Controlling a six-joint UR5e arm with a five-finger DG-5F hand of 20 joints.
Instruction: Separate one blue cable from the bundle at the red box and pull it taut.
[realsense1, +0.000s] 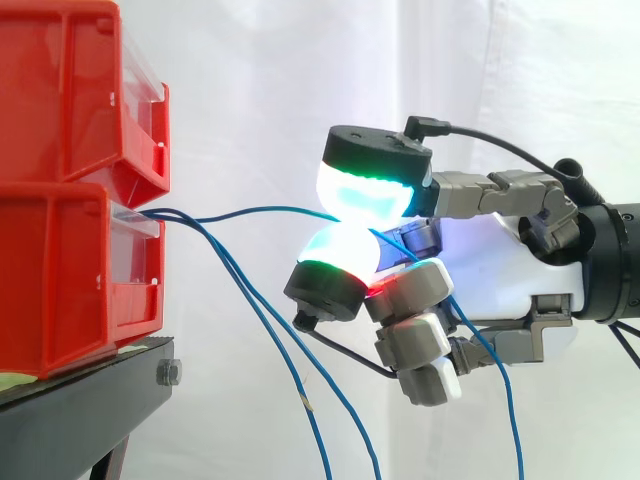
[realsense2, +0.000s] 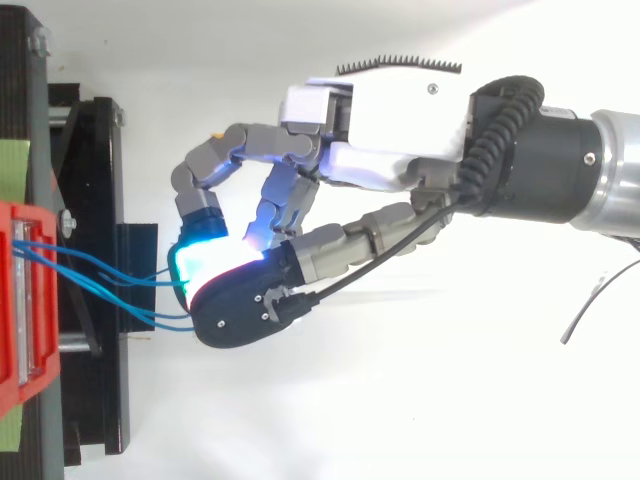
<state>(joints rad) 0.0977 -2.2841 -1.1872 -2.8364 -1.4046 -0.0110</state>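
Out in front of the red box (realsense1: 60, 280) | hand (realsense1: 500, 255) pinches one blue cable (realsense1: 260, 210) between two glowing pads (realsense1: 362, 190) | cable runs almost flat from box to hand | other cables (realsense1: 285, 350) hang lower | pull should go away from box

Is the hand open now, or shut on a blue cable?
Shut on it: in the side view glowing fingertips of the hand pinch one blue cable coming from the red bins.

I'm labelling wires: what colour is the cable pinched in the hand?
The cable is blue, clearest in the side view, pinched in the hand.
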